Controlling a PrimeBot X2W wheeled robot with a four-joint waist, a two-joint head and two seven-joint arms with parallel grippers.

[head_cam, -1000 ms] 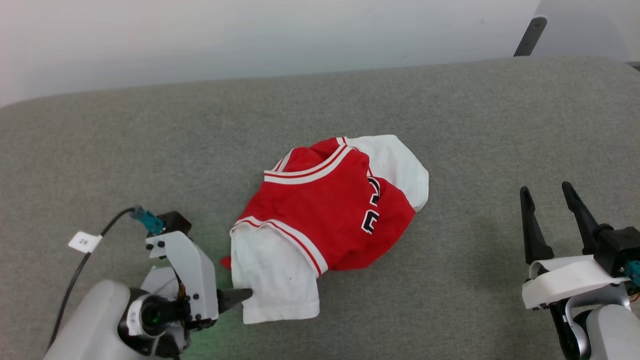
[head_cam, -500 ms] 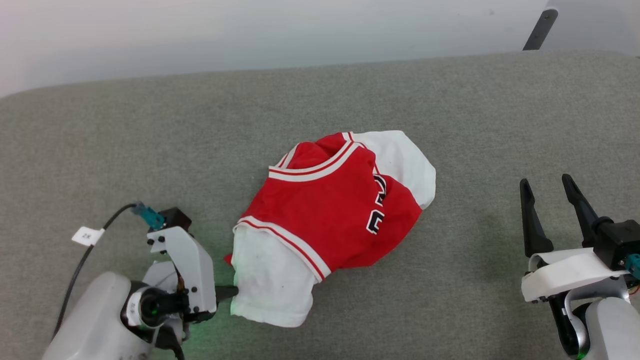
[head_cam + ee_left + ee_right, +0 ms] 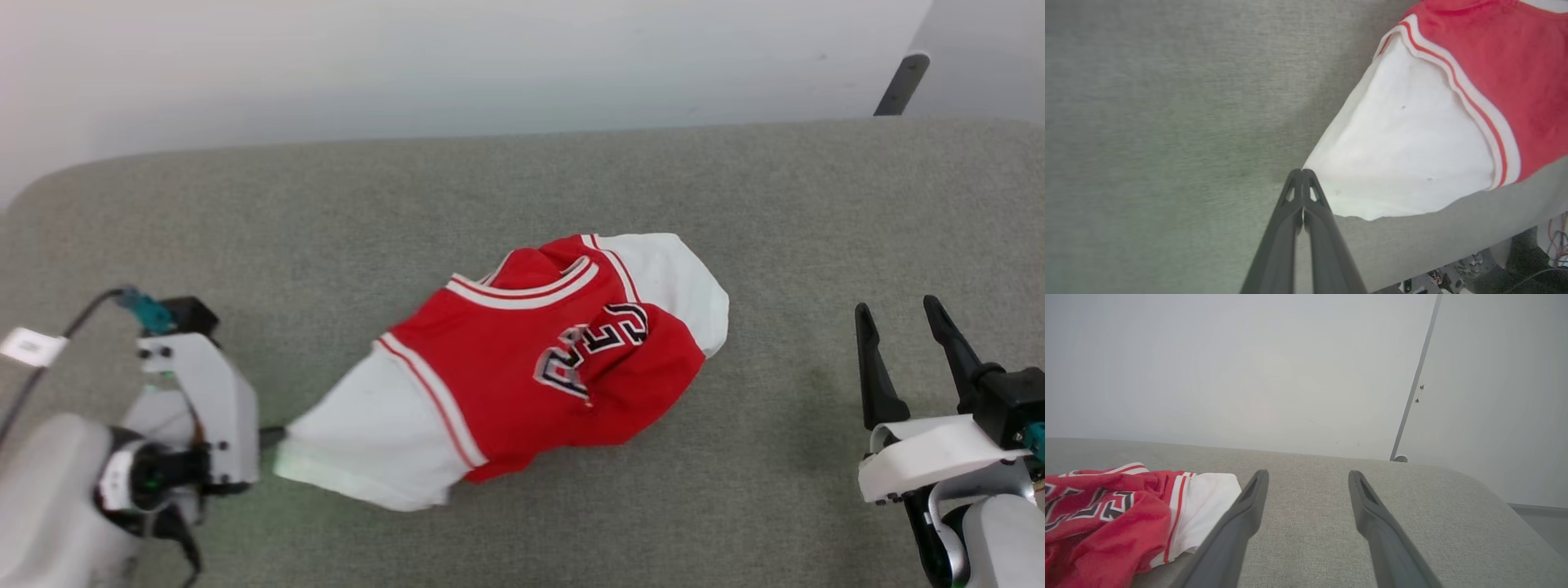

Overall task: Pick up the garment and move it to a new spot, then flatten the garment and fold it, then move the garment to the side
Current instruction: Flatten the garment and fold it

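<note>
Head view: the left pincer (image 3: pixel 273 437) is clamped shut on the white edge of the one red-and-white basketball jersey (image 3: pixel 522 359), which stretches away from its tips over the grey cushion (image 3: pixel 326 212); the right pincer (image 3: pixel 895 306), second of two, stands open, well apart

The garment (image 3: pixel 531 367) lies mid-way across the tabletop (image 3: pixel 326 212), one sleeve (image 3: pixel 367 445) reaching left to the left claw (image 3: pixel 272 437), the right claw (image 3: pixel 896 309) well apart rightward, a wall (image 3: pixel 490 65) behind.
</note>
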